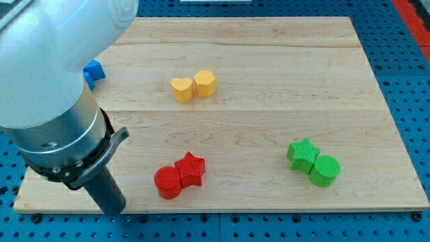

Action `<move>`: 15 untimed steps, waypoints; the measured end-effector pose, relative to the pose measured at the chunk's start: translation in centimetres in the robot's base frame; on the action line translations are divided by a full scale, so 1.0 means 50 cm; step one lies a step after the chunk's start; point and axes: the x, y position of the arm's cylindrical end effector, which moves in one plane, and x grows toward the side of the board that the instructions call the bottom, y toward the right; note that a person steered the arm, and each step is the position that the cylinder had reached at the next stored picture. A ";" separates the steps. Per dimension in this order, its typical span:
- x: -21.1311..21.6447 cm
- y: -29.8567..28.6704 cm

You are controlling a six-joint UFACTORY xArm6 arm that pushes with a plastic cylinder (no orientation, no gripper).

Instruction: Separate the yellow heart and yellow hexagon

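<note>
My tip [115, 210], the lower end of the straight dark rod, stood at the view's bottom left, close to the near edge of the pale wooden worktop [269, 81]. The arm carried no pincer at all, only this rod, so there was nothing to be apart or clamped together. The tip touched no block. Nearest to it, toward the view's right, lay a red plastic cylinder [167, 182] pressed against a red plastic star [190, 169]. The yellow plastic heart [181, 89] and the yellow plastic hexagon [204, 83] sat well apart from the tip, up toward the view's top and to its right, near the middle of the worktop. The two yellow blocks were touching side by side, the heart on the view's left and the hexagon on its right. A blue plastic block [93, 72], its shape partly hidden by the arm's pale body, lay near the worktop's left edge above the tip. Far off at the view's lower right, a green plastic star [302, 154] touched a green plastic cylinder [325, 170].
</note>
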 end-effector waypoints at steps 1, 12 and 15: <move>0.000 0.000; -0.427 0.159; -0.441 0.270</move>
